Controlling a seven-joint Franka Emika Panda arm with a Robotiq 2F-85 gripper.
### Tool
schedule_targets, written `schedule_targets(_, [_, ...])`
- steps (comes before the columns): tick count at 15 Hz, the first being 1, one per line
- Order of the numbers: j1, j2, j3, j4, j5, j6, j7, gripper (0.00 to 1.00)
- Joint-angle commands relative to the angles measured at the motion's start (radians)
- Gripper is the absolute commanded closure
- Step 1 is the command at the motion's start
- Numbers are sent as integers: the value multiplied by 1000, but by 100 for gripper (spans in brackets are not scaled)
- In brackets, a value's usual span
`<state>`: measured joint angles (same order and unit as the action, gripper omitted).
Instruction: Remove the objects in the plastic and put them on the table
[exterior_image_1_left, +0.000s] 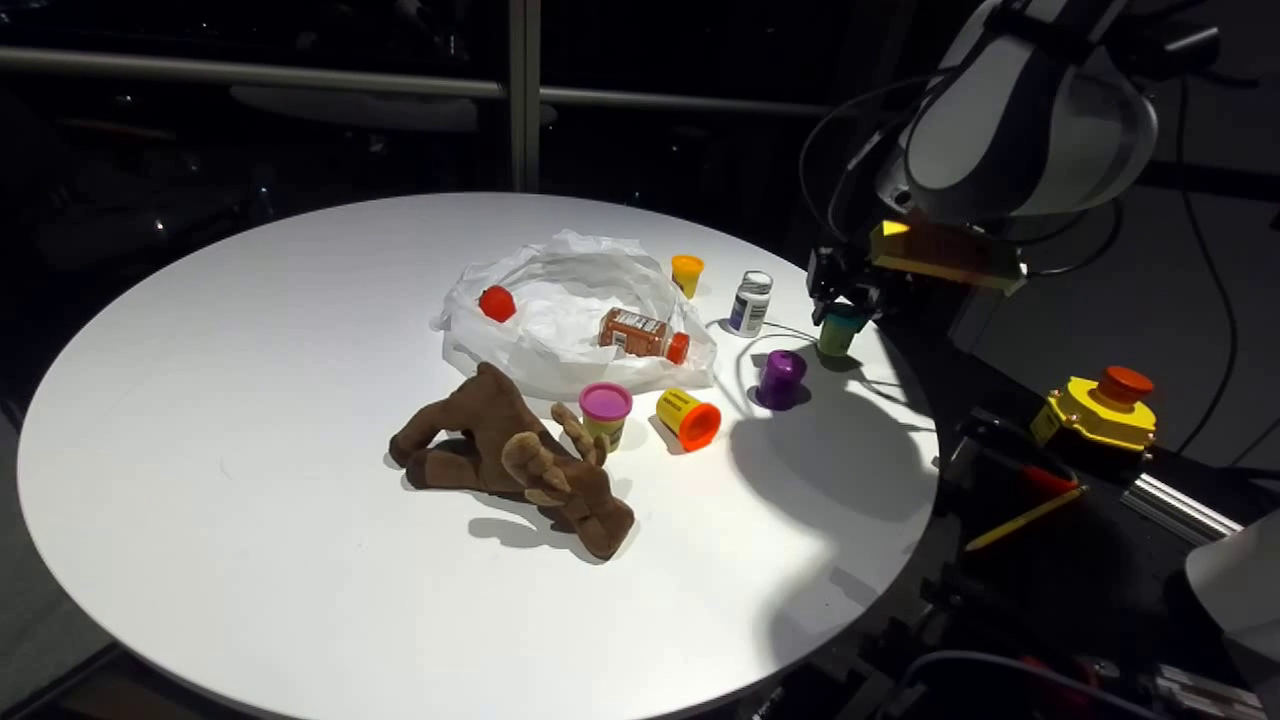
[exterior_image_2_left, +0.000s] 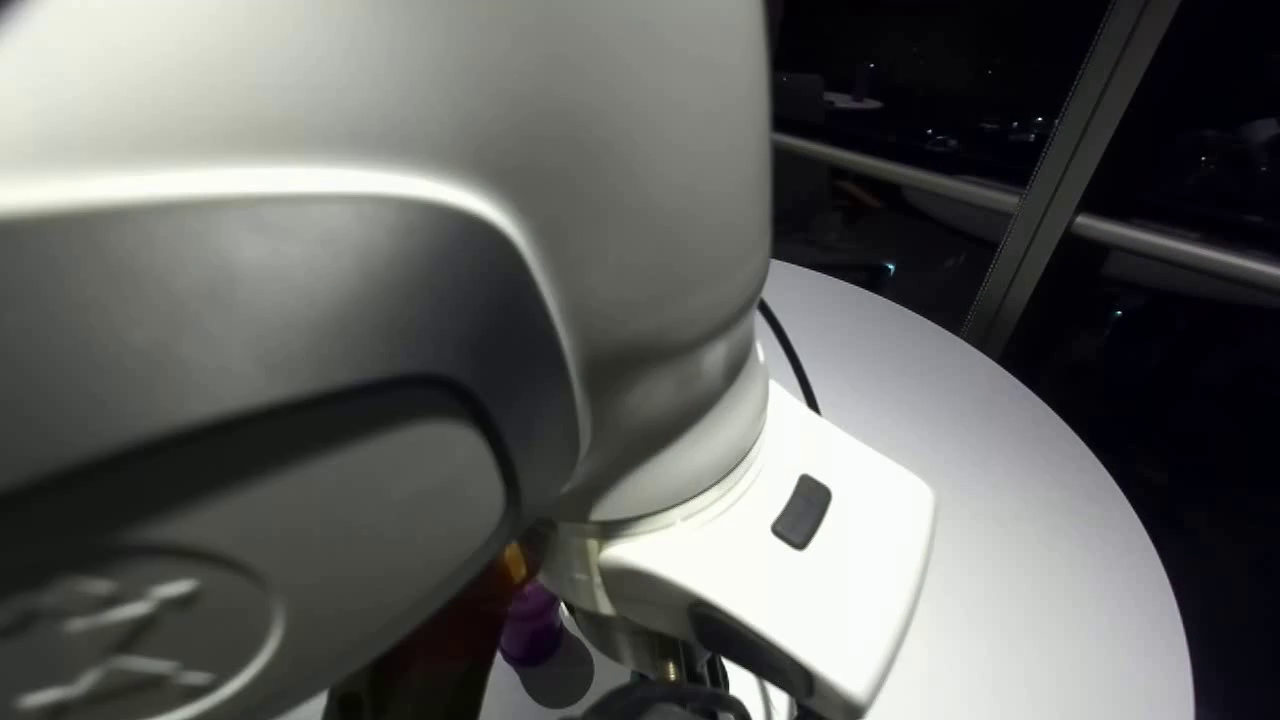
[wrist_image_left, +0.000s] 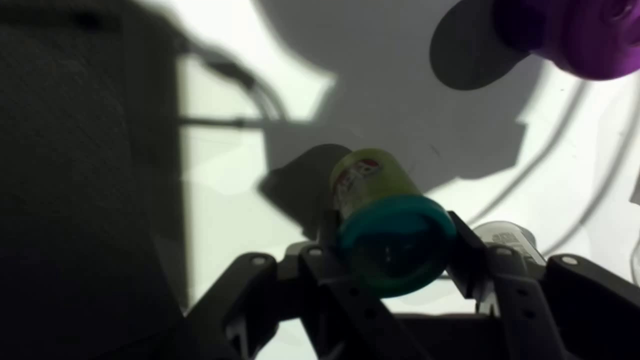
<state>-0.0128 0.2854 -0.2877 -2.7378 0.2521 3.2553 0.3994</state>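
A white plastic bag (exterior_image_1_left: 520, 360) lies open on the round white table (exterior_image_1_left: 250, 400). In it are a small red ball-like object (exterior_image_1_left: 497, 303) and a brown bottle with a red cap (exterior_image_1_left: 635, 332) lying on its side. My gripper (exterior_image_1_left: 845, 308) is at the table's edge, away from the bag. In the wrist view the gripper (wrist_image_left: 392, 235) has its fingers against both sides of the teal lid of a yellow-green tub (wrist_image_left: 377, 175). That tub (exterior_image_1_left: 837, 336) is roughly upright at the table surface; whether its base touches is unclear.
Near the gripper stand a purple container (exterior_image_1_left: 780, 380) and a white bottle (exterior_image_1_left: 750, 303). An orange-lidded tub (exterior_image_1_left: 687, 274), a pink-lidded tub (exterior_image_1_left: 605, 405), a tipped yellow tub (exterior_image_1_left: 690, 420) and a brown plush moose (exterior_image_1_left: 490, 430) surround the bag. The arm (exterior_image_2_left: 650, 250) blocks much of an exterior view.
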Motion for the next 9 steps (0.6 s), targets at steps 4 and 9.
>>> schedule_targets(4, [156,245,-35,170,151,80,55,73])
schedule_targets(9, [106,197,23,160,167,97,40,22])
